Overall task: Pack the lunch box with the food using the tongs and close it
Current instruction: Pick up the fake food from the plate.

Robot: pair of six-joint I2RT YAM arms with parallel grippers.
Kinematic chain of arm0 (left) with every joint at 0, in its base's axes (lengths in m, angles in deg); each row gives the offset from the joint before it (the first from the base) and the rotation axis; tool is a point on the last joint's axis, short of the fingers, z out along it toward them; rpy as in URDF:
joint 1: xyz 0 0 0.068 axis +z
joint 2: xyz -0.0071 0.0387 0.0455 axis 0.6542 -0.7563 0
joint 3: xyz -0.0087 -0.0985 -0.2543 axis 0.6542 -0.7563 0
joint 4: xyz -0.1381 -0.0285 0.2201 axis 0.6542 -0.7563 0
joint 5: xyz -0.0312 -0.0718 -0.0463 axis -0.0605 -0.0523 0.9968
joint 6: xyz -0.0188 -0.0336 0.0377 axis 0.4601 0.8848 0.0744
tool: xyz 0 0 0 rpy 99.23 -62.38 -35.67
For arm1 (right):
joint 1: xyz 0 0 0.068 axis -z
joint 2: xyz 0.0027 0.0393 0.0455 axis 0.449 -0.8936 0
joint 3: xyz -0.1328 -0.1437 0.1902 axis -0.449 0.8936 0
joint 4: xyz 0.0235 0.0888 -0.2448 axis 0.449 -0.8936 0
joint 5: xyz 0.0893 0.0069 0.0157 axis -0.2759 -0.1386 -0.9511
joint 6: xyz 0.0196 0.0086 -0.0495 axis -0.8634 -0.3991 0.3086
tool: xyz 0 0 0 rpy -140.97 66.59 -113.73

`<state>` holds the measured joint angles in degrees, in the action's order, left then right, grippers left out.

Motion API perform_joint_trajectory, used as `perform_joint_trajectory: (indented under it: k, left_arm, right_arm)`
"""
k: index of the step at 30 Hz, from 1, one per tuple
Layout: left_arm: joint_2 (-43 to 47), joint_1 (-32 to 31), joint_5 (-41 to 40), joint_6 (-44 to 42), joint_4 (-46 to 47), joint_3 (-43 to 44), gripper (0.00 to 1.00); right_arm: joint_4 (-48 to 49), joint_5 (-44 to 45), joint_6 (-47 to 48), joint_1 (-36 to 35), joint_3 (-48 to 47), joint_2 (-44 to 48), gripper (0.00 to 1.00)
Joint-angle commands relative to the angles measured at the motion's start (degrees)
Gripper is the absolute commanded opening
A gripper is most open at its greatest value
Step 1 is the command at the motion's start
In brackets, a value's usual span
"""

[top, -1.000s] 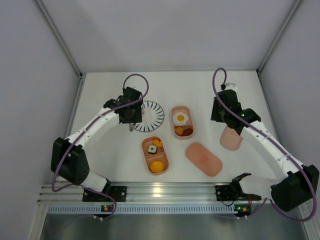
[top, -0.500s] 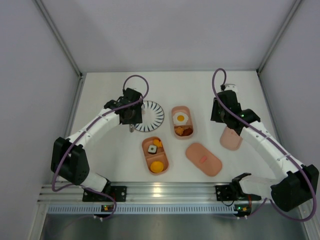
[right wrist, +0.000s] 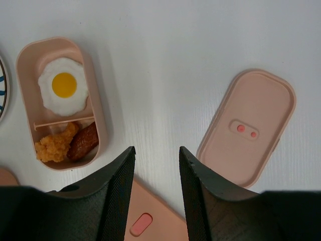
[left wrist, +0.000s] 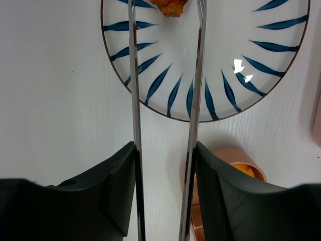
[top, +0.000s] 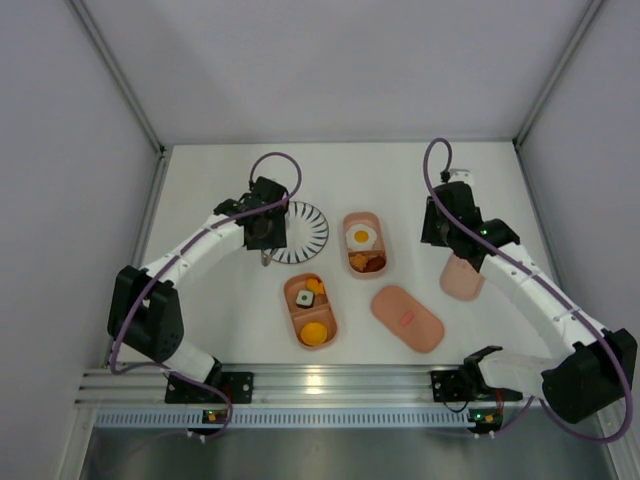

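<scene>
1. Bench (top: 220, 330): white, and carries all the items below.
2. Plate (left wrist: 251, 75): round and white with dark radial stripes. It lies far left of the trays and holds one fried orange piece (left wrist: 169, 6) toward its far side.
3. Left hand (left wrist: 164, 150): hangs over the plate's near edge. Its fingers are set partway apart and press on the outsides of the tongs.
4. Tongs (left wrist: 133, 90): two thin silvery arms that run from the left hand out over the plate. The fried piece sits between them near the tips. The frame's edge cuts off the tips, so I cannot tell whether they touch it.
5. Far tray (right wrist: 95, 100): pink, divided, just right of the plate.
   - One compartment holds a fried egg (right wrist: 62, 85).
   - The other holds a sausage (right wrist: 84, 141) touching a crumbed piece (right wrist: 54, 145).
6. Near tray (top: 290, 310): pink, divided, nearer the arms and left of the far tray.
   - The far compartment holds a dark roll (top: 304, 298) and a small orange bit (top: 316, 286).
   - The near compartment holds an orange round (top: 314, 333).
7. Marked lid (top: 407, 317): pink with one small red mark. It lies flat and askew, right of the near tray and apart from it.
8. Spotted lid (right wrist: 248, 128): pink with two red spots. It lies flat, well right of the far tray, and the right arm partly hides it from above.
9. Right hand (right wrist: 156, 155): hovers above bare bench between the far tray and the spotted lid. Its fingers are partly spread and hold nothing.
</scene>
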<state>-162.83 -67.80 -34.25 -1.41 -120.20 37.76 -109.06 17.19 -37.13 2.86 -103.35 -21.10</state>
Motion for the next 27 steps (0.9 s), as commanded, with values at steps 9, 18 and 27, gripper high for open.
perform_joint_trajectory:
  k: [9, 18, 27]
  left_arm:
    - [0.09, -0.39, 0.34, 0.44, 2.24, 0.53, 0.45]
    - [2.02, -0.48, 0.08, 0.18, 1.53, 0.27, 0.29]
    - [5.45, -0.57, 1.66, 0.09, 1.0, 1.41, 0.23]
  right_arm:
    - [2.63, 0.11, 1.01, 0.61, -0.39, 1.78, 0.4]
    - [1.92, -0.06, 0.75, 0.7, -0.57, 2.66, 0.4]
    - [0.96, 0.46, 0.66, 0.61, -1.18, 3.46, 0.4]
